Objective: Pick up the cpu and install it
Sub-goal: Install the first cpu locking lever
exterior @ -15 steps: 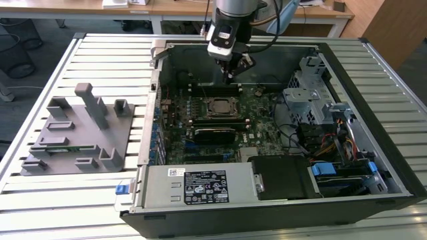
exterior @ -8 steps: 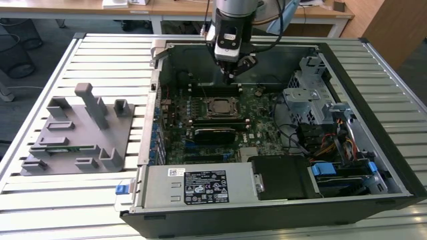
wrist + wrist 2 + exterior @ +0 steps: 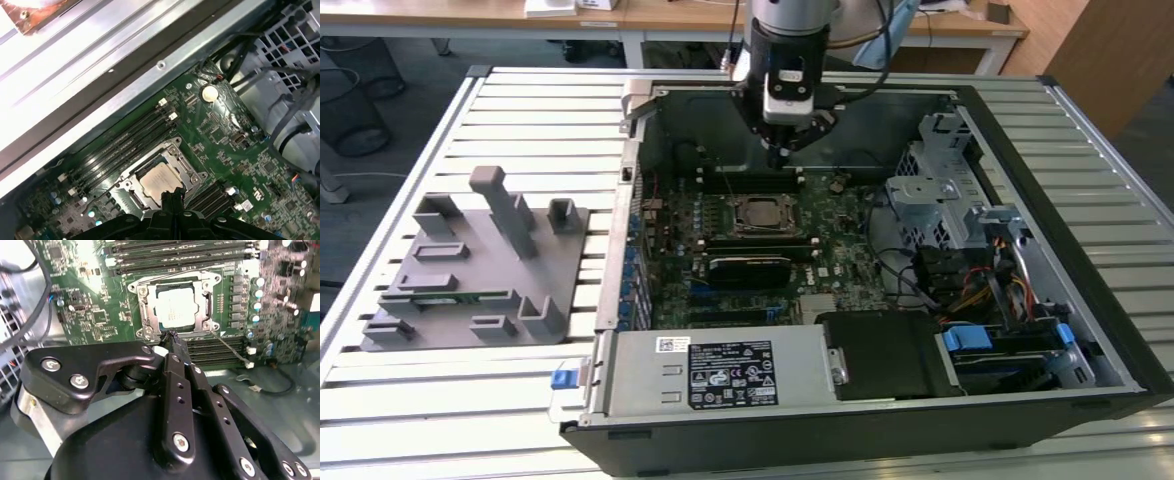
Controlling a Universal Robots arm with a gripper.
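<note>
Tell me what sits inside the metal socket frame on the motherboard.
The cpu lies inside the socket frame, its silver top showing. Whatever is under it is covered.

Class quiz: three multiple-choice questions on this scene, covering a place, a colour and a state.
1. Where is the cpu? A on the floor B in the socket C on a chair
2. The motherboard is A green B red C white
3. The computer case is A sealed B upside down C open
Answers: B, it lies within the socket's metal frame; A, green shows in both wrist views; C, its insides are exposed in the exterior view.
</note>
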